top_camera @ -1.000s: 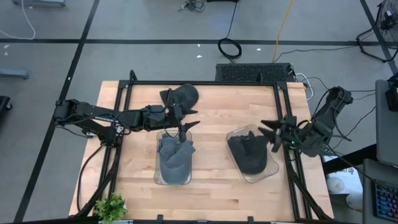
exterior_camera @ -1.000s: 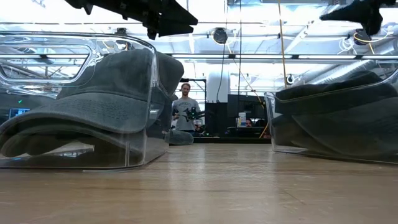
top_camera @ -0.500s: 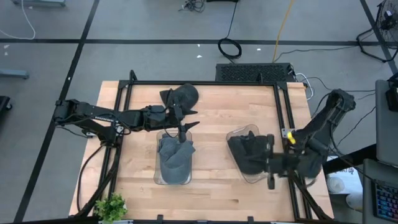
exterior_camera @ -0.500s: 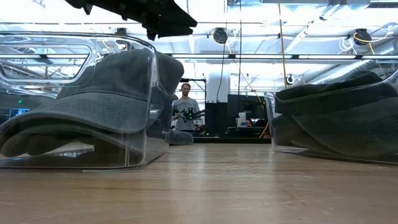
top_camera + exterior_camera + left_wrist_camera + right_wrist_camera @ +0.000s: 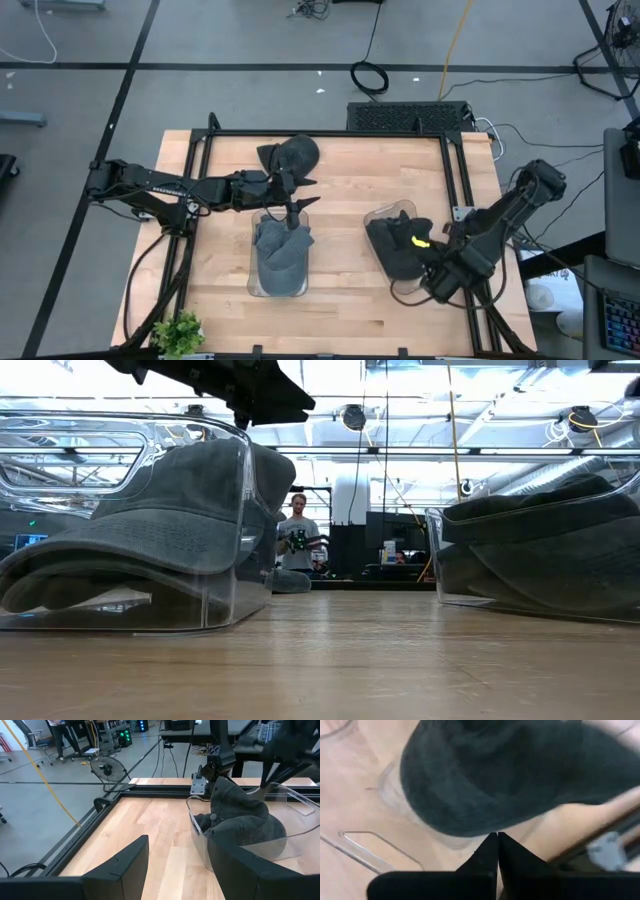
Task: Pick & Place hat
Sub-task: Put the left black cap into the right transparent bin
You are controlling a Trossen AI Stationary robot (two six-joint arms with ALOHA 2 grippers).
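While right gripper clenched empty, dark grey hat crumpled, left gripper released.

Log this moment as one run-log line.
left gripper: open, above left bin | right gripper: shut, empty, by right bin | two hats binned

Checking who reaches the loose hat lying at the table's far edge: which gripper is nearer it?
Left. The left gripper hovers open just beside the hat; the right gripper sits shut over the right bin, across the table.

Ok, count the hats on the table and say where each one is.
3: one hat in the left clear bin, one in the right clear bin, one loose at the far edge. More could be stacked unseen.
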